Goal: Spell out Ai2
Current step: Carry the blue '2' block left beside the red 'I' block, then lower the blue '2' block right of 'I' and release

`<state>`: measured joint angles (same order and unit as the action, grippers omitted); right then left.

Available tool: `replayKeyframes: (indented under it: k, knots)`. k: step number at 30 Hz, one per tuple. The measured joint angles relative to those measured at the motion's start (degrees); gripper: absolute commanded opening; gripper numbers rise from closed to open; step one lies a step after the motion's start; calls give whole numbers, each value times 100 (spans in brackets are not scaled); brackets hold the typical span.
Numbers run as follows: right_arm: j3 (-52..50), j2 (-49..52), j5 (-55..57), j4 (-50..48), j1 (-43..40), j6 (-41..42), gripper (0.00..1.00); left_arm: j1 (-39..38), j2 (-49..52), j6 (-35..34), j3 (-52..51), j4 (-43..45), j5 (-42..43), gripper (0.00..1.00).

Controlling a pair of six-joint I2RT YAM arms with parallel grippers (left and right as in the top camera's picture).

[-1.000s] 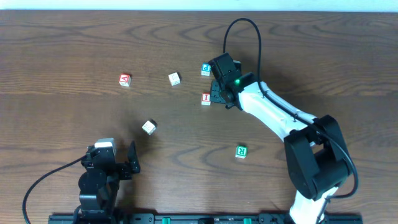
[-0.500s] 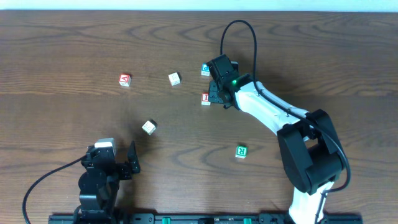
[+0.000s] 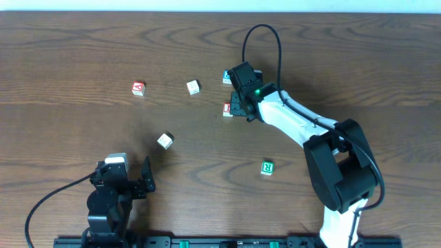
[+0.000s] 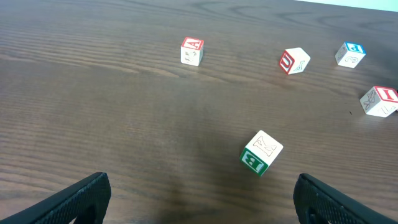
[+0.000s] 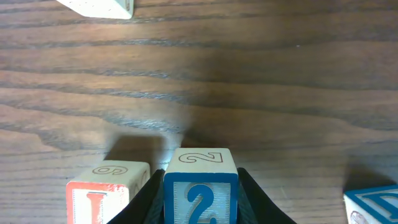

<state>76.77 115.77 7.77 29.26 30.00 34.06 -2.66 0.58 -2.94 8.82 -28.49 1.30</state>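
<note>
My right gripper (image 3: pixel 239 106) is shut on a blue "2" block (image 5: pixel 200 191), held just to the right of the red "I" block (image 3: pixel 228 109), which also shows in the right wrist view (image 5: pixel 109 194). Whether the two blocks touch I cannot tell. In the overhead view the gripper hides the "2" block. The red "A" block (image 3: pixel 138 88) lies far to the left, also in the left wrist view (image 4: pixel 192 51). My left gripper (image 4: pixel 211 205) is open and empty near the table's front edge (image 3: pixel 138 182).
A blue block (image 3: pixel 227 77) lies just behind the right gripper. A white "U" block (image 3: pixel 193 87), a green-sided block (image 3: pixel 165 140) and a green block (image 3: pixel 267 167) are scattered on the wooden table (image 3: pixel 358 62).
My right gripper has come down slightly with the "2" block, closer to the table. The left arm has not moved.
</note>
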Motion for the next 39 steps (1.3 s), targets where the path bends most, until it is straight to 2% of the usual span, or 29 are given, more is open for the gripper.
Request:
replayKeyframes:
  k: [13, 14, 18, 26, 39]
  knots:
    - [11, 66, 44, 4, 101, -2, 2, 0, 0, 0, 0, 0, 0, 95]
    - [11, 66, 46, 4, 101, -2, 9, 0, 0, 0, 0, 0, 0, 95]
    - [11, 66, 46, 4, 98, -2, 23, 0, 0, 0, 0, 0, 2, 95]
    - [11, 79, 66, 4, 98, -28, 39, 0, 0, 0, 0, 0, 0, 95]
    - [11, 162, 74, 0, 98, -35, 43, 0, 0, 0, 0, 0, 0, 95]
